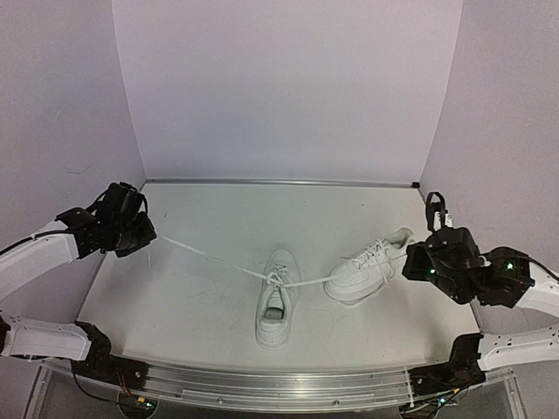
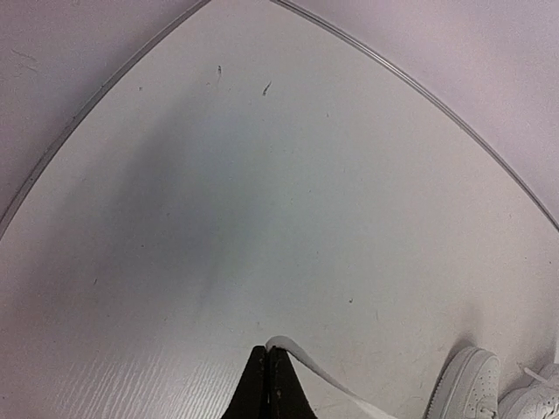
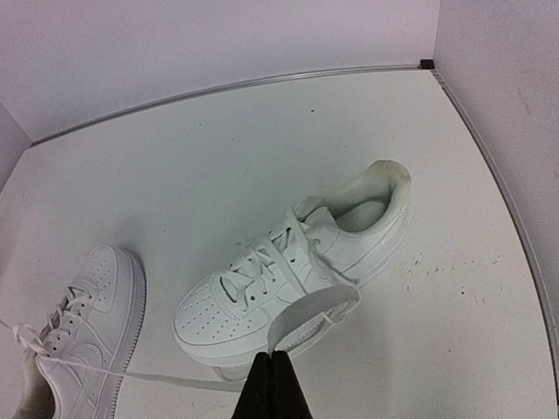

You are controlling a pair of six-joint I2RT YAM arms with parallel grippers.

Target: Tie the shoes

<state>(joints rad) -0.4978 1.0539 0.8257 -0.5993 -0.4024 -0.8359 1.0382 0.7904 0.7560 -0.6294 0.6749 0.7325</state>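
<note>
Two white sneakers are on the table. One (image 1: pixel 278 305) stands in the middle, toe pointing away, with a crossing of laces (image 1: pixel 276 278) at its top. Its two laces are pulled out straight to either side. My left gripper (image 1: pixel 150 236) is shut on the end of the left lace (image 1: pixel 201 253), seen in the left wrist view (image 2: pixel 323 377) at my fingertips (image 2: pixel 268 351). My right gripper (image 1: pixel 409 260) is shut on the right lace (image 1: pixel 341 278); its flat end (image 3: pixel 325 303) curls above my gripper (image 3: pixel 273 354). The second sneaker (image 3: pixel 288 271) lies angled just beyond, laces loose.
White walls close the table at the back, left and right, with a metal strip (image 1: pixel 279 182) along the back edge. A metal rail (image 1: pixel 279 384) runs along the near edge between the arm bases. The right wall (image 3: pixel 507 78) is close to my right gripper.
</note>
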